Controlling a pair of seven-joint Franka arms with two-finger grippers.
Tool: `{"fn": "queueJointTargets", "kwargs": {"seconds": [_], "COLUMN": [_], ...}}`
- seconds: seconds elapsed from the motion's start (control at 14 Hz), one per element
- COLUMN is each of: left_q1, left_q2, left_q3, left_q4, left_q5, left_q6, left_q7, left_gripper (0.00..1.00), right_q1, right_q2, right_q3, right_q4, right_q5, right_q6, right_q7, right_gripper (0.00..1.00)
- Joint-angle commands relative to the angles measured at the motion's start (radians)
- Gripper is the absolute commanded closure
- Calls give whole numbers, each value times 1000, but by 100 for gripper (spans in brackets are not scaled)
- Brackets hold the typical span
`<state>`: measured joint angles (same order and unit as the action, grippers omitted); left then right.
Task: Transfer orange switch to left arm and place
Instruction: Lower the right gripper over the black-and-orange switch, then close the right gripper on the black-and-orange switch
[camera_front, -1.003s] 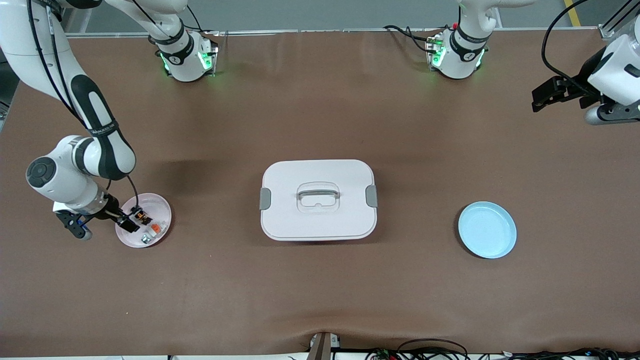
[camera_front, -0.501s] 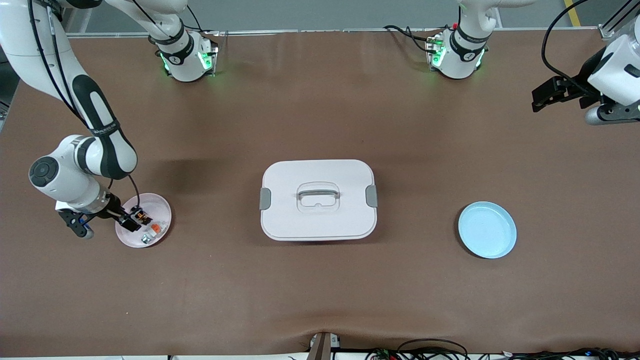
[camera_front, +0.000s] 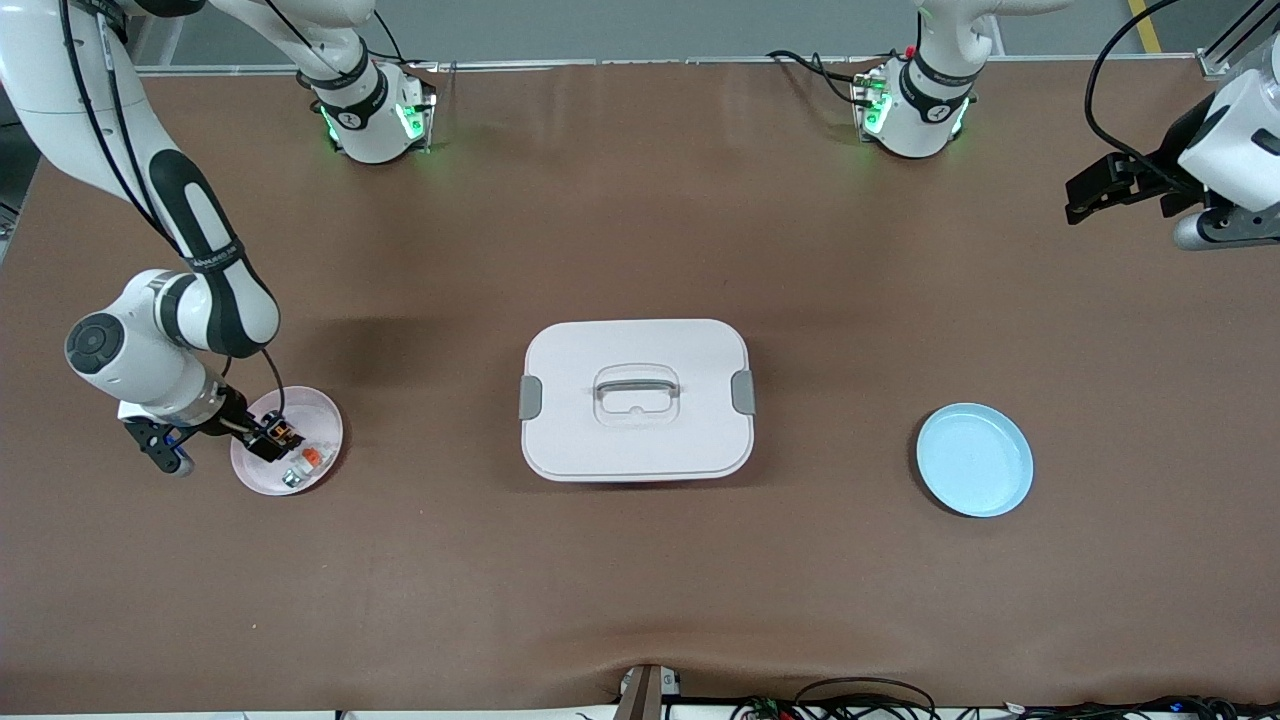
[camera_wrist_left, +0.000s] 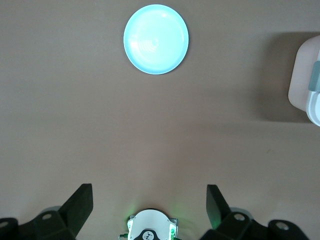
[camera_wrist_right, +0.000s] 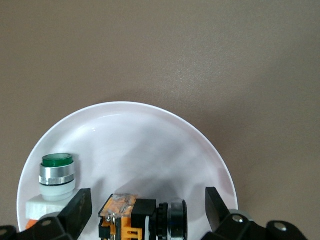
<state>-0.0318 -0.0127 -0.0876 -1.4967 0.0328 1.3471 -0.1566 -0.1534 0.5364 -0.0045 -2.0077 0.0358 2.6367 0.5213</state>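
The orange switch (camera_front: 288, 434) lies on its side in a pink plate (camera_front: 325, 425) toward the right arm's end of the table. My right gripper (camera_front: 268, 436) is low over that plate and open. In the right wrist view the orange switch (camera_wrist_right: 140, 218) sits between the two fingers of my right gripper (camera_wrist_right: 147, 210), with a gap on each side. The white box (camera_front: 637, 400), lid on and latched, stands mid-table. My left gripper (camera_front: 1078, 198) hangs open and empty above the left arm's end of the table, and the left gripper (camera_wrist_left: 149, 202) shows nothing between its fingers.
A green-topped button (camera_wrist_right: 57, 172) with a pale body and an orange part shares the pink plate with the switch. An empty light-blue plate (camera_front: 975, 459) lies toward the left arm's end of the table; the blue plate (camera_wrist_left: 156, 39) and the box's edge (camera_wrist_left: 306, 80) show in the left wrist view.
My right gripper has edged a little farther over the pink plate, closer around the switch. The left arm has barely moved.
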Motion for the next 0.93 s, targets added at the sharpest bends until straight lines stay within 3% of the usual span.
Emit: {"fn": "queueJointTargets", "kwargs": {"seconds": [0.0,0.86], "left_q1": [3,4], "left_q2": [-9,-6], "left_q3": [-4,-4], "left_q4": [1,1], "left_q5": [18,18], "left_q6": [-11,-8], "left_q7": [-4,-4], "left_gripper": [0,0], "right_q1": [5,18], "right_q2": [-10,-10], "right_q3": [1,3], "right_q4": [-22,-36], "right_q5": [12,12], "right_q6": [11,-3], "right_q7": [13,11], "right_gripper": [0,0]}}
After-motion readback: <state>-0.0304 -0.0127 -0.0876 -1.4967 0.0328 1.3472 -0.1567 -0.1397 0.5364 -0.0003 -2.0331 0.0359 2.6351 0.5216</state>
